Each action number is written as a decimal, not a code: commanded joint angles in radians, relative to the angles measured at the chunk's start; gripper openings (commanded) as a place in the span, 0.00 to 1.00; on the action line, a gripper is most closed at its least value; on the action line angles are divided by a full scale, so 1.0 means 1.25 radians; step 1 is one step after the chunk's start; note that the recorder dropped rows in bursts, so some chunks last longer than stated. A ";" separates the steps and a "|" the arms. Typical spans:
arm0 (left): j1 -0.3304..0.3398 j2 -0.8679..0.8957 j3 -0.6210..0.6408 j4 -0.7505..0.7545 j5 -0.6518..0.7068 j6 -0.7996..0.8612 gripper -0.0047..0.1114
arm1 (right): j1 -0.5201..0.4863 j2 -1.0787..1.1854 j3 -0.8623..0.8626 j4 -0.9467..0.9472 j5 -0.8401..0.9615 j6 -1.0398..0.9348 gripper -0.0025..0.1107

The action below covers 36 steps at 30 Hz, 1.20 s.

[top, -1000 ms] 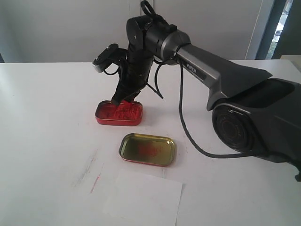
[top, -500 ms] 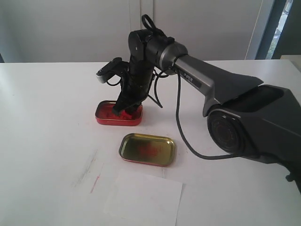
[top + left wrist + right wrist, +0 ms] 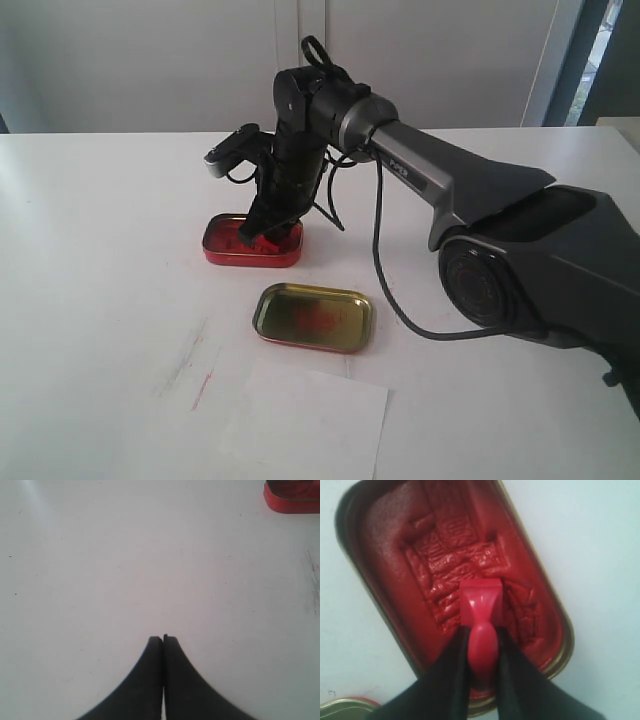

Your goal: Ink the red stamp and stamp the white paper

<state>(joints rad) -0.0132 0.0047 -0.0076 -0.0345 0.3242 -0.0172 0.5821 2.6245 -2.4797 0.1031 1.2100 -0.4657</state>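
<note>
In the right wrist view the red stamp (image 3: 480, 599) stands with its block base down in the red paste of the open ink tin (image 3: 390, 540), and my right gripper (image 3: 482, 630) is shut on its narrow handle. The exterior view shows that gripper (image 3: 256, 233) reaching down into the red tin (image 3: 250, 258) at the table's middle. The white paper (image 3: 305, 420) lies flat near the front edge, apart from the tin. My left gripper (image 3: 163, 639) is shut on nothing above bare white table, and a corner of the red tin (image 3: 292, 500) shows far off in its view.
The gold-lined tin lid (image 3: 313, 317) lies open side up between the ink tin and the paper, with a red smear inside. Faint red and grey streaks (image 3: 200, 385) mark the table left of the paper. The right arm's dark body (image 3: 530, 260) fills the right side.
The right gripper has come almost straight down with the stamp, from above the tin's far rim into the paste. Over the last half second it has hardly moved.
</note>
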 commanded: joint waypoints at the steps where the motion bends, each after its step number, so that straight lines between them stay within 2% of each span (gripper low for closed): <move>1: 0.001 -0.004 0.006 -0.001 0.007 -0.003 0.04 | -0.003 0.052 0.010 -0.005 -0.007 -0.019 0.02; 36: 0.001 -0.004 0.006 -0.001 0.007 -0.003 0.04 | -0.003 0.052 0.012 -0.008 -0.044 -0.022 0.02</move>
<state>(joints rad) -0.0132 0.0047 -0.0076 -0.0345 0.3242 -0.0172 0.5799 2.6448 -2.4899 0.1188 1.1594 -0.4809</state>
